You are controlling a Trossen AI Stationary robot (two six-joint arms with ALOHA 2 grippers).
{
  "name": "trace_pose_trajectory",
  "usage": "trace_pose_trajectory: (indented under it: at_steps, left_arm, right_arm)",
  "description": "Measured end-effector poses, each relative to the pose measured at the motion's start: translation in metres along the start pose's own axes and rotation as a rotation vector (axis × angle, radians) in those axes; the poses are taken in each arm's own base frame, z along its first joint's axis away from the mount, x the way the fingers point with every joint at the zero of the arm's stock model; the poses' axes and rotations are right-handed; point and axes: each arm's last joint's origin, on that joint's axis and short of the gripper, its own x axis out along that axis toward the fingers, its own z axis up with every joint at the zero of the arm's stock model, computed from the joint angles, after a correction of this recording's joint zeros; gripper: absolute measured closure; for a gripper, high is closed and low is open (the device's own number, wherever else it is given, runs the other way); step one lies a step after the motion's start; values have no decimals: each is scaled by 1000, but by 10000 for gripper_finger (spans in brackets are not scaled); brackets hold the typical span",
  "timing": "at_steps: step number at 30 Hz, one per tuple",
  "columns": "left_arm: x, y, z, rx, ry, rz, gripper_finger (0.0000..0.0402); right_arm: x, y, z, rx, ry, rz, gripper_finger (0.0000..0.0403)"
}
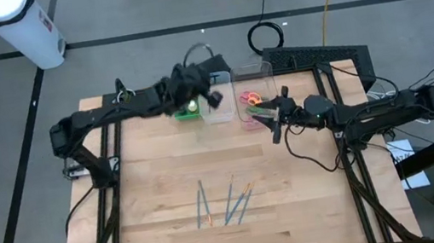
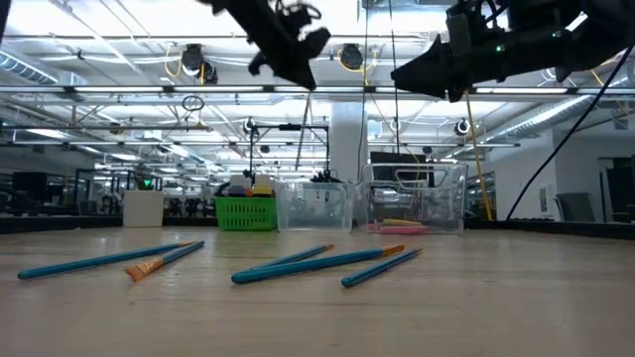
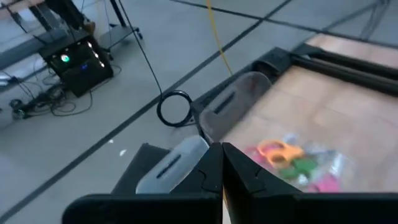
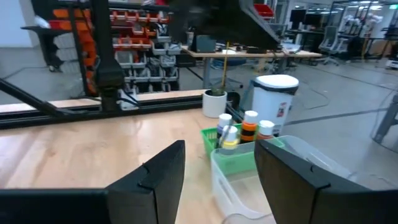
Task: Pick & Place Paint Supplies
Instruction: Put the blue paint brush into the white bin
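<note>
My left gripper [image 1: 203, 96] [image 3: 222, 163] hovers above the middle clear bin [image 1: 219, 104] at the table's far side, shut on a thin brush [image 2: 306, 134] that hangs beneath it. My right gripper [image 1: 274, 123] [image 4: 221, 180] is open and empty, held in the air at the near right corner of the right clear bin [image 1: 254, 103]. That bin holds orange, green and pink scissors [image 3: 292, 163]. White-capped paint bottles [image 4: 239, 127] stand in the green tray [image 1: 187, 111]. Several blue-handled brushes [image 1: 228, 204] lie flat on the near half of the table. My left gripper pinches the brush between its two shut fingers [image 3: 208, 171], coming from above. A pale sliver of the handle [image 3: 224, 208] shows between the fingers. The brush is lifted clear and hangs nearly upright, its lower end [image 2: 299, 167] above the bins.
The green tray and both clear bins stand in a row at the far edge, between the two arms. A black keyboard [image 1: 319, 56] lies at the far right corner. The wood between the bins and the loose brushes is bare.
</note>
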Motion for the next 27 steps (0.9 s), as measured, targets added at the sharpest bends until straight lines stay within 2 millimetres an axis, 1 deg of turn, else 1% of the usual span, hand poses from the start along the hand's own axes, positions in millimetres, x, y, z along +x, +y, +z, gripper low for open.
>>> trace_pose_trajectory:
  at_steps: [3,5,8,12,16,19,22,24,27]
  left_arm:
    - [27,26,0,-51,-20,4,401]
    - [45,39,-3,-74,-22,8,401]
    - [71,51,-18,-90,33,-19,401]
    - [99,53,-39,-113,102,-90,400]
    - [117,43,-56,-69,142,-160,385]
    - [120,35,-61,-23,159,-143,352]
    - [116,32,-61,-21,170,-65,302]
    - [108,31,-57,-32,179,-26,265]
    - [85,28,-45,-28,190,-54,215]
  right_arm:
    - [0,-3,-1,-23,6,-14,218]
    - [1,-5,-1,-42,11,-23,218]
    - [1,-7,-1,-54,9,-31,218]
    - [1,-9,-1,-54,10,-42,218]
    - [1,-9,-1,-53,10,-43,218]
    - [1,-9,-1,-42,11,-42,218]
    - [1,-7,-1,-11,9,-31,218]
    - [1,-4,-1,0,9,-20,218]
    - [0,0,-1,4,8,3,218]
